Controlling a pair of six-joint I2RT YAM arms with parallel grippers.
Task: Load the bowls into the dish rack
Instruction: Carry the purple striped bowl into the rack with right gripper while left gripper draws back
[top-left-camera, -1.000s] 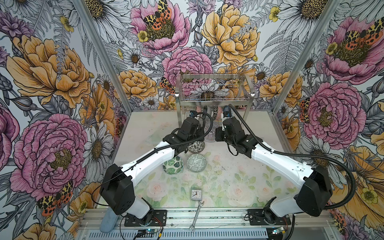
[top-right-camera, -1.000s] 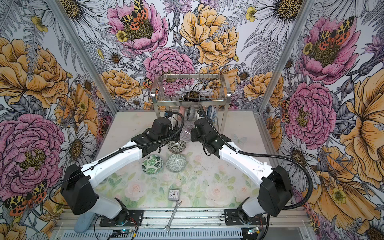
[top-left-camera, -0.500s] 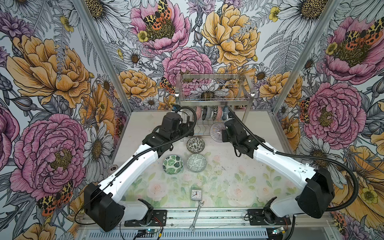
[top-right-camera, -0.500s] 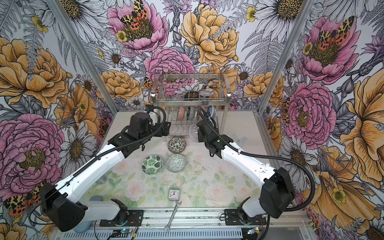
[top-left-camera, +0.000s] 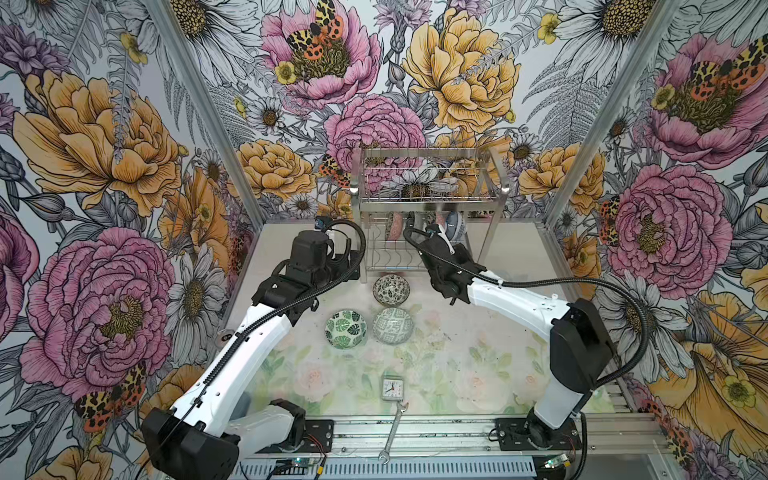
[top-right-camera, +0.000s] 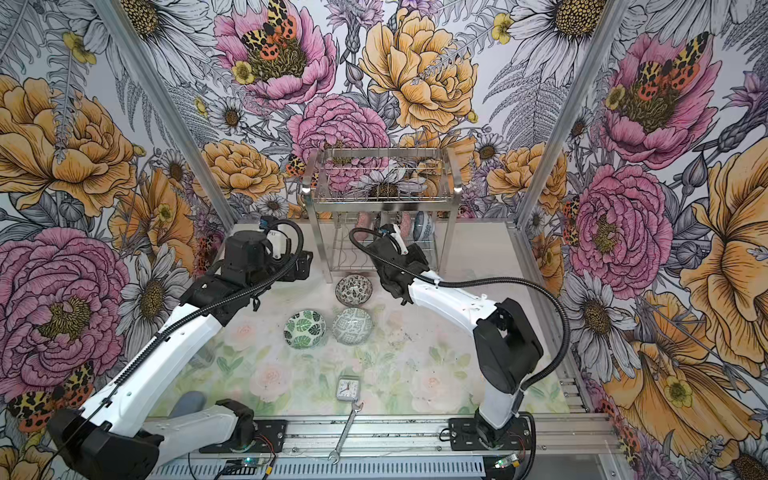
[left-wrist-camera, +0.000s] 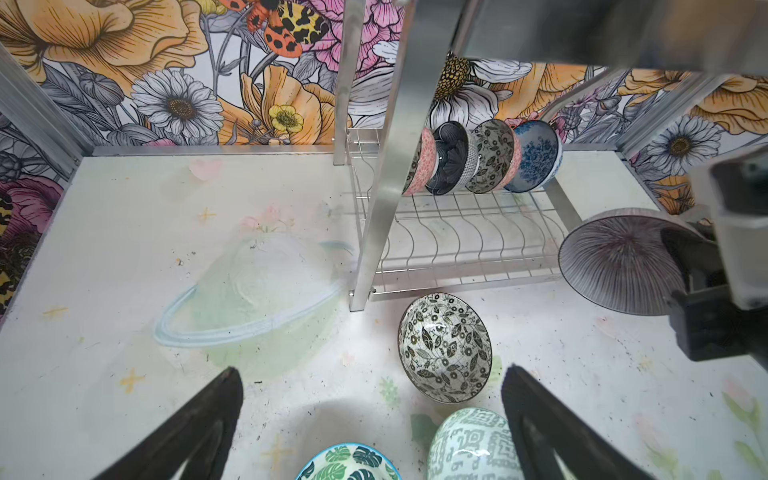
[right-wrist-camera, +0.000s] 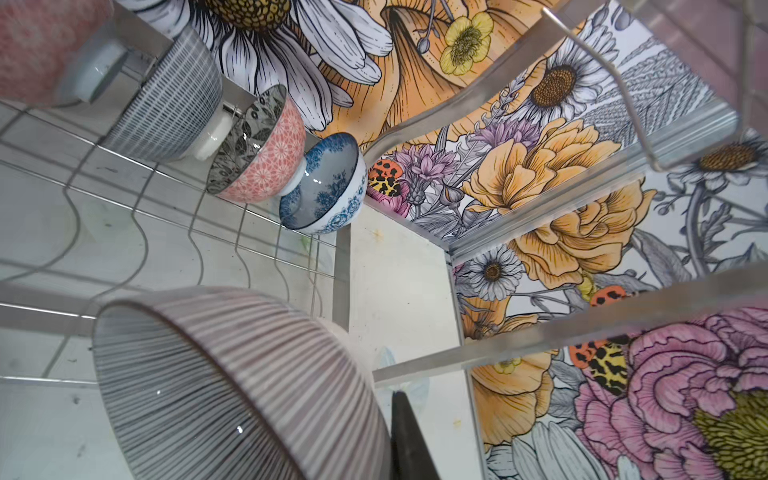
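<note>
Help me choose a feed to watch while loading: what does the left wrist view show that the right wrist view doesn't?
Only left wrist: three bowls on the table, the black-white floral bowl, green leaf bowl and grey-green geometric bowl, plus the left gripper with jaws open. Only right wrist: the foot rings of the racked bowls. Both: the striped bowl held by the right gripper, the blue-white bowl ending the row, and the wavy lower dividers of the dish rack.
</note>
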